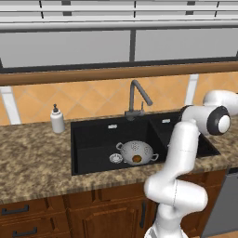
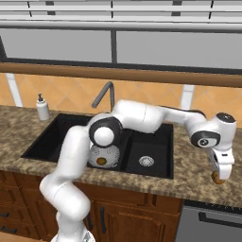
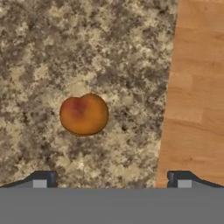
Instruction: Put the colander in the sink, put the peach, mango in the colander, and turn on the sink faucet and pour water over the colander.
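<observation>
The tool (image 2: 218,177), fingers spread apart, is hovering over the peach (image 3: 83,114) lying on the table (image 3: 52,52), right of the sink (image 2: 156,142). The colander (image 1: 136,151) is sitting in the sink.

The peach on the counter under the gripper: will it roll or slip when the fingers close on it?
The peach looks round and smooth, lying loose on the flat granite counter, so an off-centre touch would probably roll it. The curved skin may slip between narrow fingertips. The open gripper spans wider than the fruit, so a centred close seems feasible.
</observation>
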